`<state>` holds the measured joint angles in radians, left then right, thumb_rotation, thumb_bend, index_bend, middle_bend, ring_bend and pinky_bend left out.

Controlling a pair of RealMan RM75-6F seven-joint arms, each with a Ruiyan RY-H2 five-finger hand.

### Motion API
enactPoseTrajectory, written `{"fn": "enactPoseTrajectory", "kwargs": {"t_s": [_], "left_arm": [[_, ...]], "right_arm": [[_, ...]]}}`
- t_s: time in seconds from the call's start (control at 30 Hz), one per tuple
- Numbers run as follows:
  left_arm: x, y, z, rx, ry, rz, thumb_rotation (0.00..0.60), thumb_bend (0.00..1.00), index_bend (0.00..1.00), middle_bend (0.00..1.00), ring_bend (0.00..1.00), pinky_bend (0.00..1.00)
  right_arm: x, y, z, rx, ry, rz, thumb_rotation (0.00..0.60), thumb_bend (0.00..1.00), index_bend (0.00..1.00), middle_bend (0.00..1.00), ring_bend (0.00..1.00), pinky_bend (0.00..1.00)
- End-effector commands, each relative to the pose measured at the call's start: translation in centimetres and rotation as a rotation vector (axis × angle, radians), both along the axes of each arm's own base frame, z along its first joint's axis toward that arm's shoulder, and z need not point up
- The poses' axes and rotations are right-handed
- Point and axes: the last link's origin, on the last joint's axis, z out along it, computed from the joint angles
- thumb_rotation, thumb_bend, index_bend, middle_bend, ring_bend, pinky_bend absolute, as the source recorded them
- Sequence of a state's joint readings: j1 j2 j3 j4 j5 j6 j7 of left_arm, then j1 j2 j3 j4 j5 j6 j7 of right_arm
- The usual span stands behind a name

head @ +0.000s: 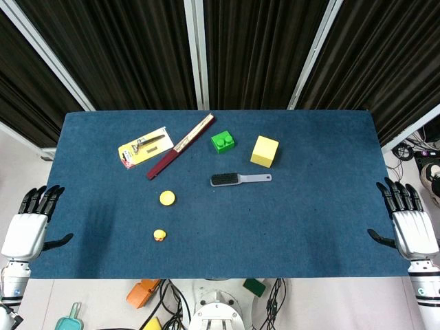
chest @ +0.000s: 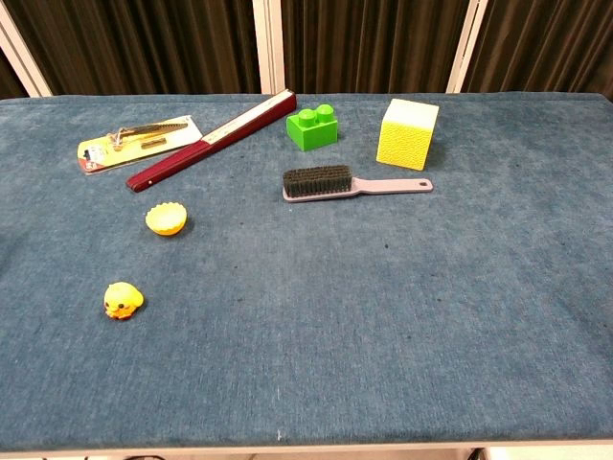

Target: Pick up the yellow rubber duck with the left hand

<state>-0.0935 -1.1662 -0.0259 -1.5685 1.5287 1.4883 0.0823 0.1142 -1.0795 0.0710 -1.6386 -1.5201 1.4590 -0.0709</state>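
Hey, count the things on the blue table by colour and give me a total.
Yellow: 4: rubber duck, small scalloped cup, foam cube, carded tool pack
Green: 1: toy brick
Dark red: 1: folded fan
Pink: 1: handled brush
Total: 7

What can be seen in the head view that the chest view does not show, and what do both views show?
Only the head view shows the left robot hand and right robot hand, both open beside the table edges, and cables on the floor. The chest view adds no object of its own. Both show the yellow rubber duck, yellow cup, brush, green brick, yellow block, folded fan and packaged tool.
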Motion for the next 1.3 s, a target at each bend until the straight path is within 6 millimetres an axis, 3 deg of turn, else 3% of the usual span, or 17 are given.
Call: {"fn": "enactPoseTrajectory", "kwargs": {"t_s": [0.03, 0.23, 0.37, 0.83, 1.03, 1.3], "left_arm": [[0.0, 0.1, 0.1, 0.014, 0.001, -0.005, 0.600, 0.09, 0.10, 0.09, 0.03, 0.00], [0.4, 0.3, 0.2, 0.024, -0.017, -0.018, 0.600, 0.10, 0.10, 0.09, 0.04, 0.00], [1.6, 0.8, -0.7, -0.012, -0.036, -0.070, 0.600, 0.10, 0.12, 0.11, 0.04, 0.00], [8.2, 4.6, -10.0, -0.381, -0.032, -0.314, 0.600, 0.22, 0.25, 0.11, 0.05, 0.00], [9.1, 5.6, -12.9, -0.471, 0.006, -0.329, 0.600, 0.23, 0.29, 0.11, 0.04, 0.00], [9.1, 5.5, -14.8, -0.515, 0.047, -0.311, 0.600, 0.28, 0.34, 0.11, 0.02, 0.00]], "right_arm": [[0.0, 0.0, 0.0, -0.003, 0.000, -0.001, 0.600, 0.22, 0.00, 0.00, 0.00, 0.00], [0.0, 0.2, 0.5, -0.021, 0.000, 0.000, 0.600, 0.22, 0.00, 0.00, 0.00, 0.00], [-0.1, 0.6, 0.9, -0.042, -0.007, 0.002, 0.600, 0.22, 0.00, 0.00, 0.00, 0.00], [-0.3, 1.0, 1.8, -0.074, -0.013, 0.008, 0.600, 0.22, 0.00, 0.00, 0.00, 0.00], [-0.3, 1.2, 2.2, -0.089, -0.014, 0.004, 0.600, 0.22, 0.00, 0.00, 0.00, 0.00], [-0.5, 1.2, 2.1, -0.086, -0.019, -0.003, 0.600, 0.22, 0.00, 0.00, 0.00, 0.00]]}}
